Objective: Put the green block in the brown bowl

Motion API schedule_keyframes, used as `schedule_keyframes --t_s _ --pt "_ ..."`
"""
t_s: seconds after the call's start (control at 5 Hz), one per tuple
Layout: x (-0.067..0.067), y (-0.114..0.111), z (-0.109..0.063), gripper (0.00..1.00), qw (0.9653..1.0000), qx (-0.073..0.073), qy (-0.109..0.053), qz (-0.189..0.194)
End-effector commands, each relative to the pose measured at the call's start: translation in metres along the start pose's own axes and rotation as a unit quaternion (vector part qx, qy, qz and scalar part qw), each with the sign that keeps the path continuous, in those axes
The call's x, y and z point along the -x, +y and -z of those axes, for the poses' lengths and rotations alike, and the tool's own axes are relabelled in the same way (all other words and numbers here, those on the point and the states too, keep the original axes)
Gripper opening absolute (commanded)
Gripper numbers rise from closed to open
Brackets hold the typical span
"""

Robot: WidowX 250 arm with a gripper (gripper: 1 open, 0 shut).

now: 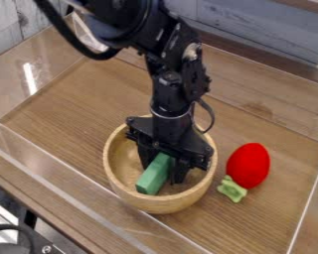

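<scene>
The green block [154,176] lies inside the brown bowl [122,185], the gripper [171,169] lowered over it, fingers spread apart astride the block, probably to grasp it.

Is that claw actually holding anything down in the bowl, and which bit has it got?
Cannot be told. The gripper is down in the brown bowl around the upper end of the green block, but whether its fingers pinch it is unclear.
</scene>
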State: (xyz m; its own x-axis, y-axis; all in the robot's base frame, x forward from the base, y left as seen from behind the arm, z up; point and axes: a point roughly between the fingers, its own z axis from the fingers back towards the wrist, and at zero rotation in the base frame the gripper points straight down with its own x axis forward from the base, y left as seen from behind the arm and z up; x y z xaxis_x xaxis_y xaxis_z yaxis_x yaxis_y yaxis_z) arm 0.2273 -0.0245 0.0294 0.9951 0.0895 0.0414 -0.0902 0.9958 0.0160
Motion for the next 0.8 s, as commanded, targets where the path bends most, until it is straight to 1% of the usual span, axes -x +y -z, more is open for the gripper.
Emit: schedule_keyframes --t_s 0.0,0.4,0.6 --pt "-0.016 -0.005 -0.009 1.0 0.9998 0.004 -0.02 -0.002" --pt "-0.034 0.01 -0.034 1.0 0.9989 0.004 -0.023 -0.039" --pt "-0.037 0.023 -0.048 1.0 0.998 0.005 -0.027 -0.058"
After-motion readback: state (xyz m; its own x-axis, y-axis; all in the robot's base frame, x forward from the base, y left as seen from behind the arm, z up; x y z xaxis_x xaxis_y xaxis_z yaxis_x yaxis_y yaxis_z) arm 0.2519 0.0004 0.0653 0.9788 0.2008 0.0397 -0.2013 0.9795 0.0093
